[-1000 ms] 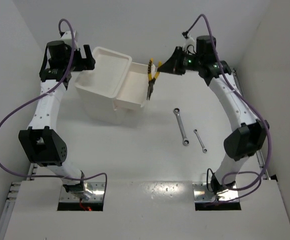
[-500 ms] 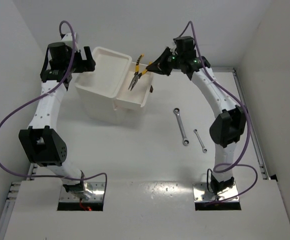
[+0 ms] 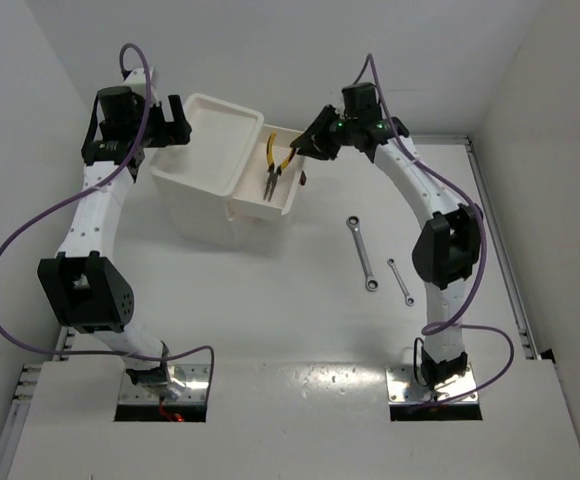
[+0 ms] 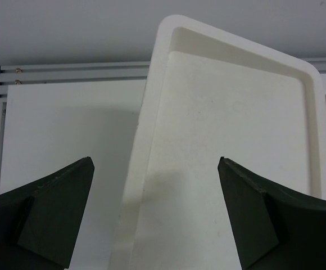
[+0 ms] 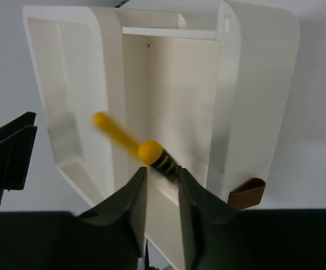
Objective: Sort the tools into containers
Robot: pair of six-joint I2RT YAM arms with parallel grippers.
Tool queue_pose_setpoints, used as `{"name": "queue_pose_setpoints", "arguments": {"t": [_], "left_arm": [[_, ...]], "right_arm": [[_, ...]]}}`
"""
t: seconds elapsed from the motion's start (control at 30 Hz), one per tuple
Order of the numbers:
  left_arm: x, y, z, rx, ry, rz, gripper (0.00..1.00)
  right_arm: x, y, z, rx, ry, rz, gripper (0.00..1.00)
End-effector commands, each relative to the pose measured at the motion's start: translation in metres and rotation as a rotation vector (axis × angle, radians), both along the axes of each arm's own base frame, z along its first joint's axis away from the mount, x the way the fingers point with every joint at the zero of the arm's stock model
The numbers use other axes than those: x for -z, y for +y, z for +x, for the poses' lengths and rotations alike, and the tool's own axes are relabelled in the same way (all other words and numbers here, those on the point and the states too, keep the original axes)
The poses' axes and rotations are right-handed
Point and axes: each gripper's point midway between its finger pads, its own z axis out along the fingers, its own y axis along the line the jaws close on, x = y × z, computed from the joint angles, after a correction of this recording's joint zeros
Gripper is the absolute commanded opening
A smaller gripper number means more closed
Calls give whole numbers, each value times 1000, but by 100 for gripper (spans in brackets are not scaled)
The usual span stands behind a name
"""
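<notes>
Pliers at the pulled-out drawer

Yellow-handled pliers [image 3: 273,166] are still above the open drawer [image 3: 255,192] of the white cabinet [image 3: 202,215], upper centre of the frame. Right gripper [image 3: 305,150] is at the drawer's right rim, fingers slightly apart, with the blurred handle just off their tips. Left gripper [image 4: 154,163] is spread wide and holds nothing, above the top tray [image 3: 210,130]. Two wrenches [image 3: 361,250] lie on the table, centre right.

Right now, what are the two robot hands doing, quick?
Left gripper: open, empty.
Right gripper: yellow pliers at its tips; grip cannot be told.
</notes>
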Motion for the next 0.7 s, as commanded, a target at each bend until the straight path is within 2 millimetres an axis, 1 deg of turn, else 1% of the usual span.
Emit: {"name": "queue_pose_setpoints", "arguments": {"t": [0.0,0.03,0.07,0.1,0.13,0.17,0.2,0.23,0.27,0.3,0.33,0.37,0.4,0.43,0.47,0.5,0.53,0.57,0.6,0.63,0.67], "left_arm": [[-24,-5,-7,5,-61,-2,99],[-24,-5,-7,5,-61,-2,99],[-24,-5,-7,5,-61,-2,99],[-19,-5,-7,4,-51,-2,99],[-19,-5,-7,4,-51,-2,99],[-15,-5,-5,4,-42,-3,99],[-15,-5,-5,4,-41,-3,99],[-15,-5,-5,4,-41,-3,99],[-15,-1,-4,-17,-41,4,99],[-10,1,-2,-29,-30,8,99],[-14,4,-1,-39,-40,21,99],[-9,7,0,-47,-24,34,99],[-10,10,3,-54,-28,52,99],[-7,12,5,-59,-8,67,99],[-5,13,7,-52,1,87,99],[1,14,7,-46,30,98,99],[-3,14,10,-42,30,108,97],[9,15,15,-37,62,115,95],[12,17,16,-24,74,119,93],[18,17,15,-22,97,118,90],[18,15,18,-7,94,121,87]], "right_arm": [[-12,16,0,-41,-51,42,32],[-13,20,2,-58,-67,59,39],[-13,20,2,-58,-67,59,43],[-16,22,1,-71,-76,71,49],[-17,30,1,-98,-90,87,56],[-19,32,0,-114,-107,92,56],[-29,31,-2,-114,-123,97,56],[-42,33,-2,-135,-176,114,56],[-47,33,-5,-156,-200,114,58],[-54,32,-7,-162,-222,111,58],[-77,30,-12,-196,-300,135,58],[-91,30,-15,-213,-347,147,58],[-98,25,-14,-208,-378,145,58],[-105,24,-19,-227,-411,143,58],[-111,17,-19,-234,-446,130,58],[-118,6,-19,-233,-485,101,57],[-117,-1,-19,-232,-485,80,55],[-105,-9,-18,-222,-450,42,53],[-105,-26,-19,-221,-486,-19,52],[-97,-36,-19,-217,-480,-62,52],[-80,-48,-23,-218,-429,-109,52]]}}
